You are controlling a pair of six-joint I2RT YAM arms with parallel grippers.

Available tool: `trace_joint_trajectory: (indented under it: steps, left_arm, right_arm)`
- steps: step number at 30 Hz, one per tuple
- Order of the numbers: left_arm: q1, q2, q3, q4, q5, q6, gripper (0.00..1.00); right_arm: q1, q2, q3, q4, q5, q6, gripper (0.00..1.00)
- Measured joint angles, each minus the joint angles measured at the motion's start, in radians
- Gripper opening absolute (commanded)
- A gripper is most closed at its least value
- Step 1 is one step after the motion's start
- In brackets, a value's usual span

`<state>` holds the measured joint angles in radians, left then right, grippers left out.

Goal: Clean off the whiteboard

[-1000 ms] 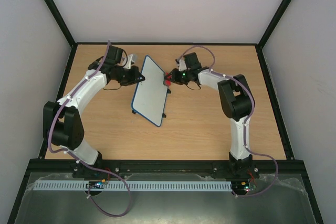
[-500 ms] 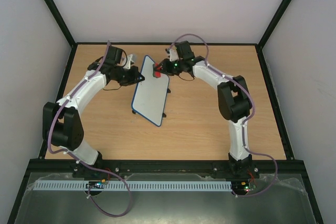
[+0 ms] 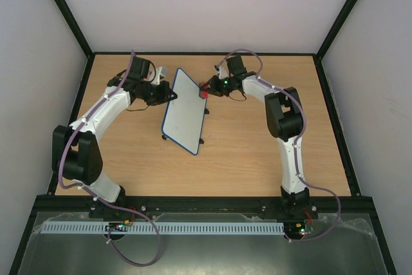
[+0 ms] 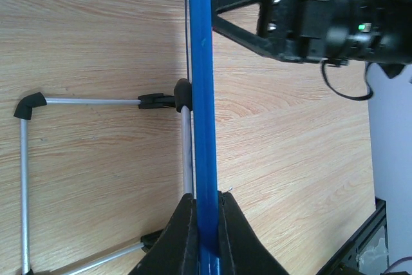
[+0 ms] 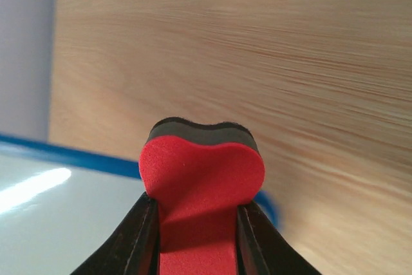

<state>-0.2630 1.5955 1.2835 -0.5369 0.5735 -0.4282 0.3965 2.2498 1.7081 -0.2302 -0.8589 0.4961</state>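
blue-rimmed whiteboard [image 3: 185,111], edge clamped by left hand [image 4: 206,223]; right hand [image 5: 196,236] pinches red eraser [image 5: 201,172] at its 1 o'clock corner.

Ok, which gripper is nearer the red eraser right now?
Right. The right gripper is shut on the eraser at the whiteboard, by its far right edge; the left gripper clamps the opposite rim, across the board.

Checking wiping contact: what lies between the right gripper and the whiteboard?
The red eraser, pinched in the right gripper, sits by the whiteboard rim; the right wrist view shows it best.
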Motion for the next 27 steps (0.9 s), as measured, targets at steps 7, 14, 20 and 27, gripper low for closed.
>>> trace_joint_trajectory:
  steps: [7,14,20,27]
  left_arm:
    - [0.0,-0.001,0.0,0.0,0.001,-0.005,0.02]
    - [0.0,-0.01,-0.011,0.004,0.0,-0.002,0.02]
    - [0.0,-0.012,-0.013,0.006,-0.001,-0.002,0.03]
    - [0.003,-0.01,-0.013,0.005,-0.001,-0.002,0.02]
  right_arm:
    - [-0.044,0.061,-0.002,-0.05,0.023,-0.018,0.02]
    - [-0.01,0.021,0.024,-0.113,0.084,-0.024,0.02]
    - [0.08,-0.092,0.02,-0.119,0.064,-0.006,0.02]
    - [0.098,-0.113,-0.008,-0.079,-0.035,0.005,0.02]
